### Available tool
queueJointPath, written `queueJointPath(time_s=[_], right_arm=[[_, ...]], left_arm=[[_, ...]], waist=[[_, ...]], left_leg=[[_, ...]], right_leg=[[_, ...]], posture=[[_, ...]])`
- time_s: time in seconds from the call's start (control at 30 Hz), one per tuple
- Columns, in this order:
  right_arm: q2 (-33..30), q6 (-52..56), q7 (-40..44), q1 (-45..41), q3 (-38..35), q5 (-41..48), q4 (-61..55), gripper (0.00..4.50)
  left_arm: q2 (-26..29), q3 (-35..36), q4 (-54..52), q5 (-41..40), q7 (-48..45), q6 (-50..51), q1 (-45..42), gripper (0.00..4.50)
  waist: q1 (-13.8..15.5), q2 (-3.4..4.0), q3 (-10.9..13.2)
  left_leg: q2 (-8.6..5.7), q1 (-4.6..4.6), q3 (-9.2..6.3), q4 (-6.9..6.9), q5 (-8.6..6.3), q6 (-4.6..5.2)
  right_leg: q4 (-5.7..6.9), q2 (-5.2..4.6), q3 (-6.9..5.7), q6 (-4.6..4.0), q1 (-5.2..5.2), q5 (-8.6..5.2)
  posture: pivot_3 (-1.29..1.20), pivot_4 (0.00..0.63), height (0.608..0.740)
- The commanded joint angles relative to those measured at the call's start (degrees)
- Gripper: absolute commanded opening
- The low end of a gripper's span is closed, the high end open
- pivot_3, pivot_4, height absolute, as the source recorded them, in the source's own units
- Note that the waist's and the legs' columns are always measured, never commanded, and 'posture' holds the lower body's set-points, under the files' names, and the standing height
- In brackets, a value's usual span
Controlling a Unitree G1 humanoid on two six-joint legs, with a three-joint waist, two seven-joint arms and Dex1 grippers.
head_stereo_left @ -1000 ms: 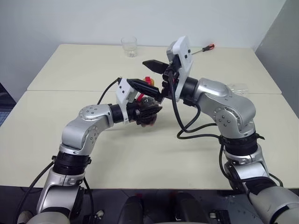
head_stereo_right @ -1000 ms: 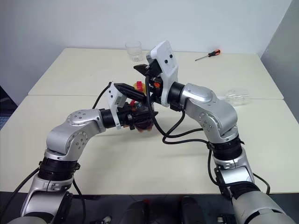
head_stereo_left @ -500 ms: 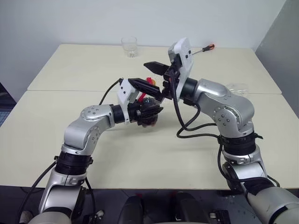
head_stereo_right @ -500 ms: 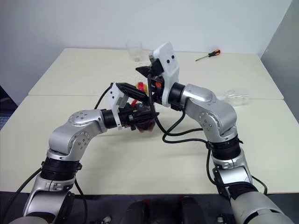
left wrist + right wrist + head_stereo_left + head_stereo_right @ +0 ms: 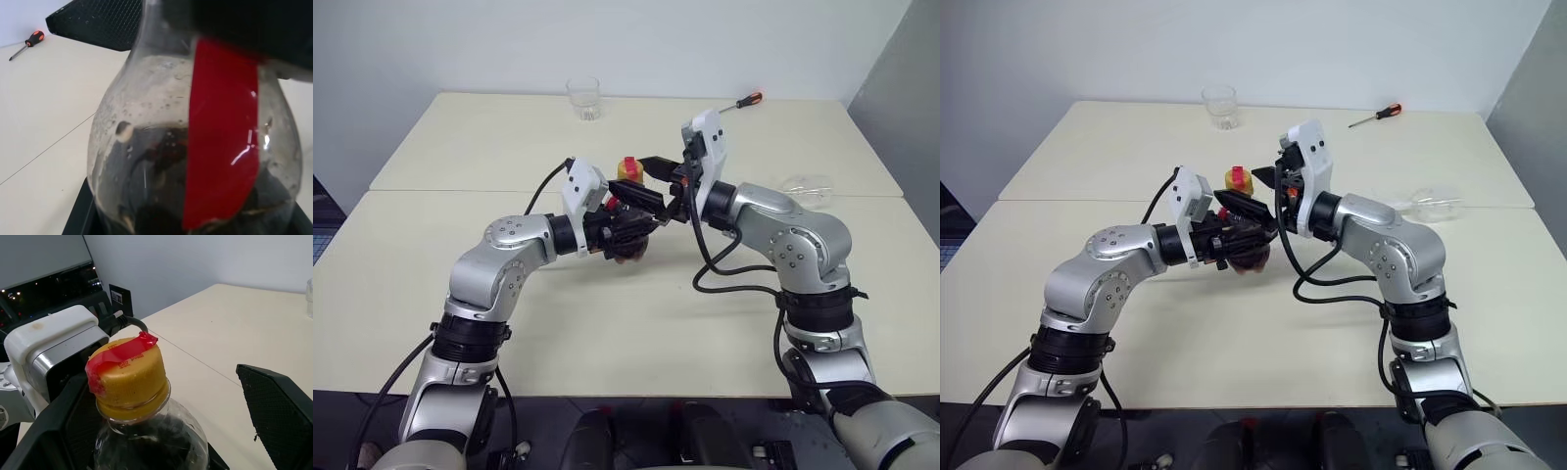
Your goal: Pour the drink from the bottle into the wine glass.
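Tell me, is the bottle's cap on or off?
On. The yellow cap sits on the bottle neck, red tape across its top.

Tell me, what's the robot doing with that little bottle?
The left gripper holds the bottle of dark drink upright above the table. The right gripper is open, its fingers on either side of the yellow cap, which is on. The wine glass lies on its side on the robot's right, with no drink in it.
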Motion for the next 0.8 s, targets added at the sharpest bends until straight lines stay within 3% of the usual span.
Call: queueJointPath(time_s=[0.03,0.3,0.8], right_arm=[[0.99,-0.29,-1.44,-0.90,-3.11,2.23,-3.11,4.42],[2.76,-0.41,-4.20,-1.75,-6.02,5.42,-4.56,4.42],[2.87,-1.70,-4.19,0.95,-3.17,4.55,-6.64,4.42]], left_arm=[[0.18,1.56,-1.77,-0.50,-0.73,-1.58,-1.56,2.18],[0.23,1.68,-1.50,-0.40,-0.89,-1.49,-1.72,2.18],[0.26,1.52,0.39,0.17,-1.64,-2.05,-3.47,2.18]], waist=[[0.00,0.00,0.00],[0.02,0.00,0.00],[0.00,0.00,0.00]], left_leg=[[0.00,0.00,0.00,0.00,0.00,0.00],[0.01,0.00,0.00,0.00,0.00,0.00],[0.00,0.00,0.02,-0.01,0.00,0.00]], right_leg=[[0.00,0.00,0.00,0.00,0.00,0.00],[0.01,0.00,0.00,0.00,0.00,0.00],[0.00,0.01,0.01,0.00,0.00,0.00]], posture=[[0.00,0.150,0.740],[0.00,0.150,0.740],[0.00,0.150,0.740]])
